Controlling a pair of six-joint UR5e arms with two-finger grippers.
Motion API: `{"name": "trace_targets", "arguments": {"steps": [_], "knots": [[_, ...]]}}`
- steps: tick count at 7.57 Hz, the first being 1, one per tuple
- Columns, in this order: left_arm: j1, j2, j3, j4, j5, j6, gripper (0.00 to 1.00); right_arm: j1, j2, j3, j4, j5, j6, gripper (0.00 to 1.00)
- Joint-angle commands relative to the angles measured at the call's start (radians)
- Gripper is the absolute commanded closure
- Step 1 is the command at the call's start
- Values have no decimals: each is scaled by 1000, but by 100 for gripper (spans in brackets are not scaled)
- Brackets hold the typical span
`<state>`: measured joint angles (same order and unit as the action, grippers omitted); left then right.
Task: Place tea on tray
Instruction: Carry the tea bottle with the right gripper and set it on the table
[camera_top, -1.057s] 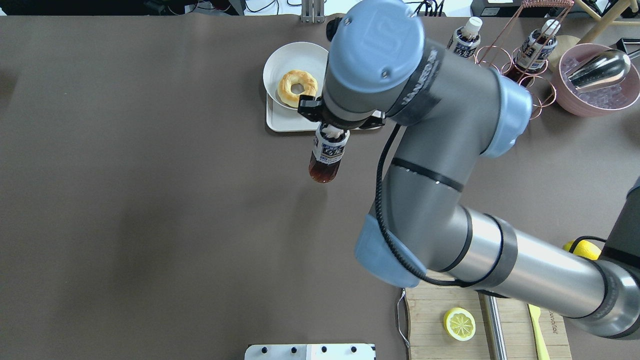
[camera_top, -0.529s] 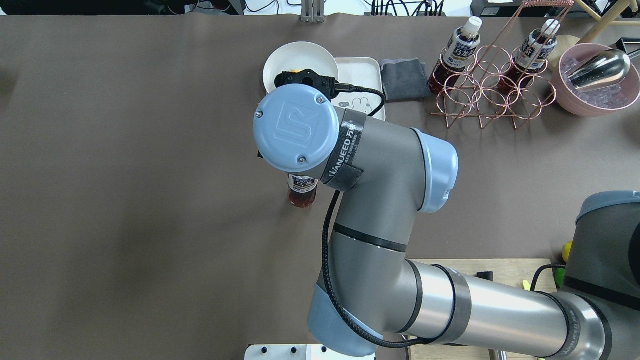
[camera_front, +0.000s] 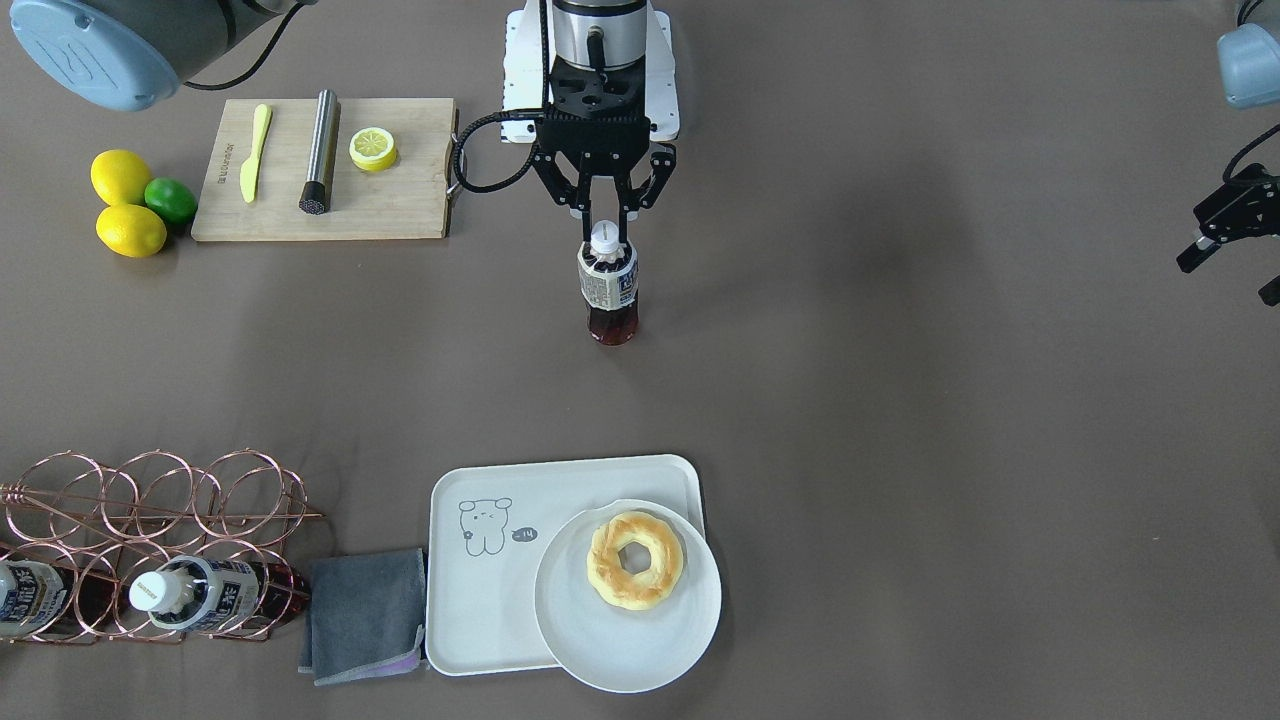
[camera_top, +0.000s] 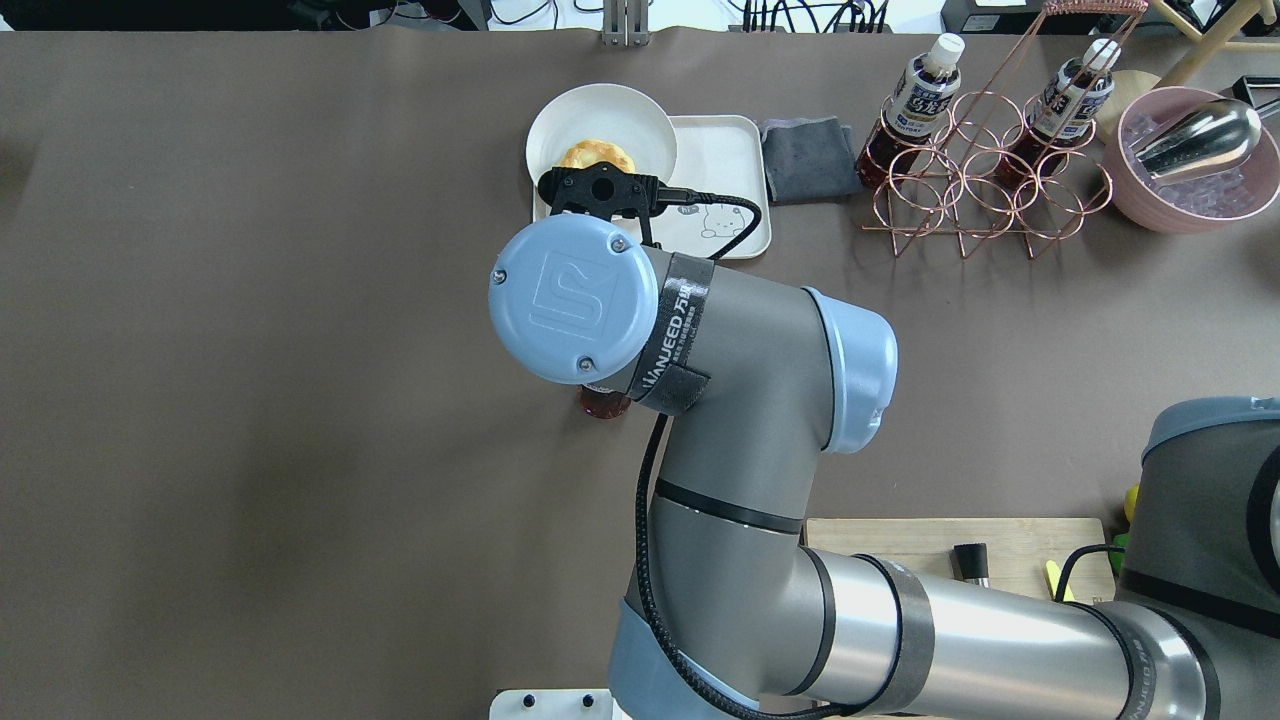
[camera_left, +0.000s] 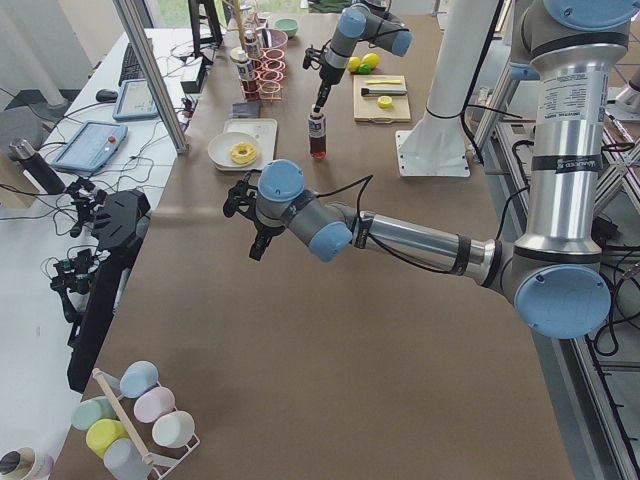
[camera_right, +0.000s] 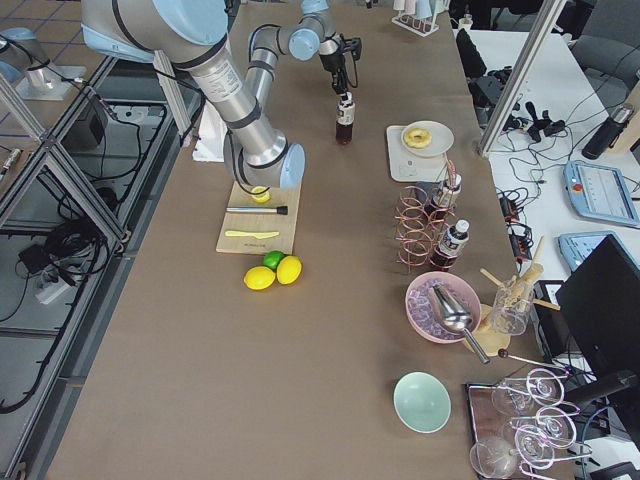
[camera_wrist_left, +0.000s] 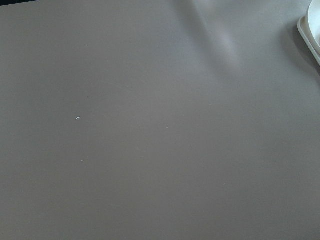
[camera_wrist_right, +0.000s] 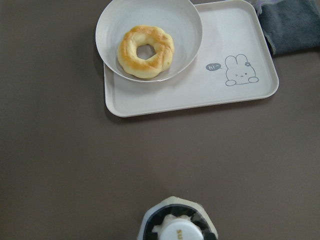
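The tea (camera_front: 609, 285) is a small bottle of red-brown liquid with a white cap. It stands upright on the brown table, well on the robot's side of the tray. My right gripper (camera_front: 605, 218) points down at a tilt and is shut on its cap. The right wrist view shows the cap (camera_wrist_right: 177, 232) at the bottom edge and the tray (camera_wrist_right: 225, 95) ahead. The off-white tray (camera_front: 480, 600) with its cartoon drawing holds a round plate (camera_front: 600, 660) with a doughnut (camera_front: 635, 560). My left gripper (camera_front: 1230, 272) is open and empty, far off to the side.
Two more tea bottles (camera_top: 920, 95) stand in a copper wire rack (camera_front: 150, 500) beside a grey cloth (camera_front: 365, 615). A wooden board (camera_front: 400, 210) holds a knife, a steel cylinder and a lemon slice, with lemons (camera_front: 125, 205) beside it. A pink ice bowl (camera_top: 1190, 190) stands at the far right.
My right arm has carried the tea from the tray's near edge back toward the robot's side. The bottle has gone from tilted to upright and now sits low at the table.
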<state>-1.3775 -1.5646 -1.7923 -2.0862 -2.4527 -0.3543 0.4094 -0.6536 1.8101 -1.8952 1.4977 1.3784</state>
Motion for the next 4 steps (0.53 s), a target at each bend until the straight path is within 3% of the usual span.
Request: {"name": "trace_targets", "arguments": {"steps": [1,3,4], "knots": [[0,0,1,0,0,0,1,-11,-6,0,1,-14,1,100],[0,0,-1,0,0,0,1,-14,-9,2,1,-16,1,100],[0,0,1,0,0,0,1,-14,-9,5,2,-16,1,77]]}}
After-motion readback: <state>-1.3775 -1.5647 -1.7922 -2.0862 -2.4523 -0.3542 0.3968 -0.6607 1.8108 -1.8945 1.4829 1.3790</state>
